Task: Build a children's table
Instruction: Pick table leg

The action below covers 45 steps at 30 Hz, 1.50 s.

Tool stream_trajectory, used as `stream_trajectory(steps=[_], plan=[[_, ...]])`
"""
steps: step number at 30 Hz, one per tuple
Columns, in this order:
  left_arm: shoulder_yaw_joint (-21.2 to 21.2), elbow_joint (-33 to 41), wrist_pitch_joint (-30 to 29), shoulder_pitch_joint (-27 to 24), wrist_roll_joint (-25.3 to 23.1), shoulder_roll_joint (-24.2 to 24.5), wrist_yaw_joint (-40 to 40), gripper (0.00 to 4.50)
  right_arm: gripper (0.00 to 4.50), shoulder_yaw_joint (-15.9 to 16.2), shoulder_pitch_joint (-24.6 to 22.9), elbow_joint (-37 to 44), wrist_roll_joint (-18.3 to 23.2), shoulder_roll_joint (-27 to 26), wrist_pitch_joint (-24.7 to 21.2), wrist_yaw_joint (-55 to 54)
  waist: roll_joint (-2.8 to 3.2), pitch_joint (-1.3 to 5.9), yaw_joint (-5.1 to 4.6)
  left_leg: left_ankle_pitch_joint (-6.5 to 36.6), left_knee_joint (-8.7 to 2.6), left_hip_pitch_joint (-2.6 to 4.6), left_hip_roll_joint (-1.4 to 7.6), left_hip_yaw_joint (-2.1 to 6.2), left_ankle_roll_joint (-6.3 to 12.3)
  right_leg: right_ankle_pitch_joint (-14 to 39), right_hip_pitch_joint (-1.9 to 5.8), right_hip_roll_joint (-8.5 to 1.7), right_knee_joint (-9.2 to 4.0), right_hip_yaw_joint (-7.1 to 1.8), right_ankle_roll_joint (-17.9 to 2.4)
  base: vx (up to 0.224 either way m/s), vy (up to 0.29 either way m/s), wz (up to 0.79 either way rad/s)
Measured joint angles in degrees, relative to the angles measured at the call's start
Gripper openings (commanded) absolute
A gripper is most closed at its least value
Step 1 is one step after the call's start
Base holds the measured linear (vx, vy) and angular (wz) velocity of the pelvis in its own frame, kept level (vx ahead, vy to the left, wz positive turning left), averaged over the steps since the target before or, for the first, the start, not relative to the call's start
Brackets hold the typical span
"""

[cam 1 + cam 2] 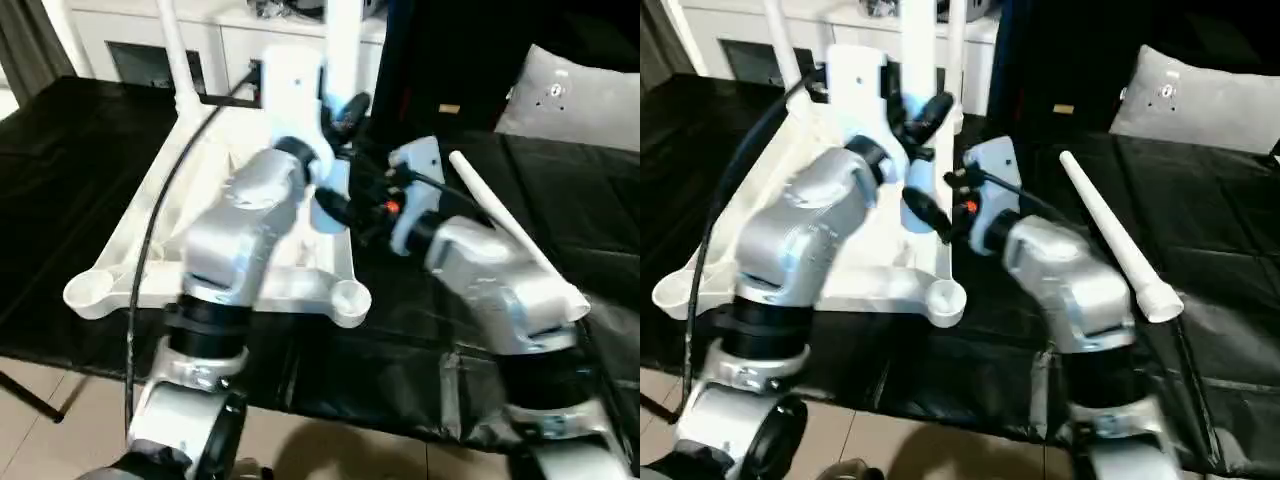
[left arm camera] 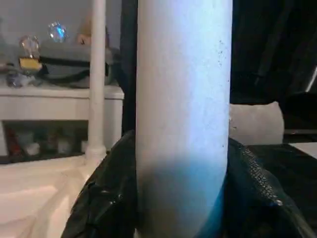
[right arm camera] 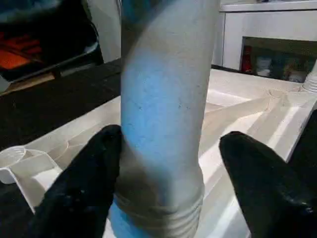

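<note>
Left end effector [image 2: 181, 218] pinches upright leg [image 2: 183, 99]; right end effector [image 3: 166, 183] spread around it.

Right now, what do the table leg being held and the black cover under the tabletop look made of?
Table leg: seemingly white plastic, matte with a fine speckled grain and a moulded thread at its end. Black cover: probably thin plastic sheeting, glossy and wrinkled with highlights, though coated fabric is possible.

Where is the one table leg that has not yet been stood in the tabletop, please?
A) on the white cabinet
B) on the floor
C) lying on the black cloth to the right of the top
C: the loose leg lies flat on the black cloth, right of the tabletop.
</note>
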<state>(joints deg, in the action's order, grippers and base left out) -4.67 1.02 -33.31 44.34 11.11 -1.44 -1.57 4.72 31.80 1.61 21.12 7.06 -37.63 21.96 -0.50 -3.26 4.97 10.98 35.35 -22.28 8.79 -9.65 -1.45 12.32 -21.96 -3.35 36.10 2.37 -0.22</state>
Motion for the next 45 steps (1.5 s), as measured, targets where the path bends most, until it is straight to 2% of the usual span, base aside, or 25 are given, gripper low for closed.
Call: stream_trajectory(steps=[3, 4, 7, 8, 13, 18, 26, 27, 31, 32, 36, 42, 45], plan=[[-0.5, 0.5, 0.3, -0.2, -0.8, -0.4, 0.8, 1.88, 2.88, 0.0, 0.4, -0.6, -0.5, -1.6, 0.4, -0.9, 0.0, 0.0, -0.04, 0.0, -0.01, 0.0, 0.0, 0.0, 0.0, 0.0, -0.01, 0.0, 0.0, -0.01, 0.0, 0.0, 0.0, 0.0], [-0.6, 0.5, 0.5, -0.4, -1.0, -0.4, 0.8, 1.88, 2.68, 0.0, 0.5, -0.9, -0.5, -2.0, 0.5, -1.2, 0.0, 0.0, -0.04, 0.0, -0.01, 0.0, 0.0, 0.0, 0.0, 0.0, -0.01, 0.0, 0.0, -0.01, 0.0, 0.0, 0.0, 0.0], [-0.9, 0.7, 0.7, -1.1, -2.1, -1.0, 1.2, 1.88, 2.57, 0.0, 1.7, -2.6, -0.6, -4.0, 1.0, -2.7, 0.0, 0.0, -0.13, 0.0, -0.02, 0.0, 0.0, -0.01, -0.02, 0.0, -0.01, 0.0, 0.0, -0.01, 0.0, 0.0, 0.0, 0.0], [-1.1, 0.7, 0.7, -1.1, -2.3, -1.1, 1.3, 1.88, 2.31, -0.1, 1.9, -3.0, -0.7, -4.4, 1.3, -3.2, 0.0, 0.0, -0.12, 0.0, -0.02, 0.0, 0.0, -0.01, -0.02, 0.0, -0.01, 0.0, 0.0, -0.01, 0.0, 0.0, 0.0, 0.0], [-1.2, 1.0, 0.8, -1.1, -3.1, -1.0, 1.8, 1.88, 2.02, -0.6, 1.9, -4.1, -0.9, -6.6, 2.6, -4.9, 0.0, 0.0, -0.04, 0.0, -0.05, -0.02, 0.0, -0.01, -0.02, 0.0, -0.01, 0.0, -0.08, -0.01, 0.0, 0.0, 0.0, 0.0], [-1.0, 1.0, 0.8, -1.2, -3.6, -1.1, 1.8, 1.88, 1.95, -0.7, 1.9, -4.3, -0.8, -7.5, 2.6, -5.4, 0.0, 0.0, -0.15, 0.0, -0.1, -0.02, 0.0, -0.02, -0.03, 0.0, -0.02, 0.0, -0.12, 0.0, 0.0, 0.0, 0.0, 0.0], [-0.1, 1.0, -0.4, -1.6, -4.0, -1.4, 1.9, 1.88, 1.95, -1.1, 2.4, -4.6, -0.2, -8.4, 0.0, -6.5, -0.01, -0.01, -0.17, 0.0, -0.23, -0.02, 0.0, -0.03, -0.08, 0.0, -0.04, 0.01, -0.19, 0.0, 0.0, 0.0, 0.0, 0.0], [-0.1, 1.0, -0.4, -1.6, -4.0, -1.5, 1.9, 2.42, 1.95, -1.1, 2.4, -4.7, -0.3, -8.5, 0.0, -6.5, -0.01, -0.01, -0.16, 0.0, -0.25, -0.02, 0.0, -0.02, -0.08, 0.0, -0.04, 0.01, -0.2, 0.01, 0.0, 0.0, 0.0, 0.0], [1.0, 1.5, -0.6, -1.9, -2.0, -3.5, 1.7, 2.62, 1.95, -1.3, 2.4, -5.6, -0.2, -8.7, 0.5, -7.0, -0.02, -0.01, 0.0, 0.0, -0.31, -0.07, 0.0, -0.04, -0.08, 0.0, -0.05, 0.01, -0.31, 0.02, 0.0, 0.0, 0.0, 0.0], [1.1, 2.4, -0.6, -2.1, -1.2, -3.7, 1.5, 2.91, 1.95, -2.3, 2.4, -6.2, -0.3, -8.7, 0.7, -7.4, -0.02, -0.01, 0.01, 0.0, -0.32, -0.07, 0.0, -0.05, -0.08, 0.0, -0.05, 0.01, -0.32, 0.02, 0.0, 0.0, 0.0, 0.0], [1.7, 4.7, 0.1, -2.1, 0.1, -2.3, -1.0, 3.22, 1.93, -4.3, 1.8, -8.2, -0.8, -7.3, 1.3, -7.6, -0.02, -0.01, -0.05, -0.1, -0.37, -0.05, 0.0, -0.07, -0.1, 0.0, -0.07, 0.01, -0.32, 0.02, 0.0, 0.0, 0.0, 0.0], [4.9, 4.7, -0.2, -2.1, 5.9, -0.2, -8.4, 3.68, 1.93, -3.7, 1.8, -8.2, -0.4, -4.3, 3.3, -1.8, -0.01, -0.02, -0.11, -0.1, -0.47, -0.03, 0.0, -0.07, -0.15, 0.0, -0.09, 0.03, -0.32, 0.02, 0.0, 0.0, 0.0, 0.0], [5.5, 4.8, -1.5, -2.6, 9.8, 1.0, -13.0, 3.88, 1.93, -3.3, 1.4, -7.4, 2.0, -1.9, 3.2, 3.8, -0.01, -0.02, 0.07, -0.1, -0.47, -0.04, 0.0, -0.09, -0.14, 0.0, -0.09, 0.02, -0.34, 0.01, 0.0, 0.0, 0.0, 0.0]])
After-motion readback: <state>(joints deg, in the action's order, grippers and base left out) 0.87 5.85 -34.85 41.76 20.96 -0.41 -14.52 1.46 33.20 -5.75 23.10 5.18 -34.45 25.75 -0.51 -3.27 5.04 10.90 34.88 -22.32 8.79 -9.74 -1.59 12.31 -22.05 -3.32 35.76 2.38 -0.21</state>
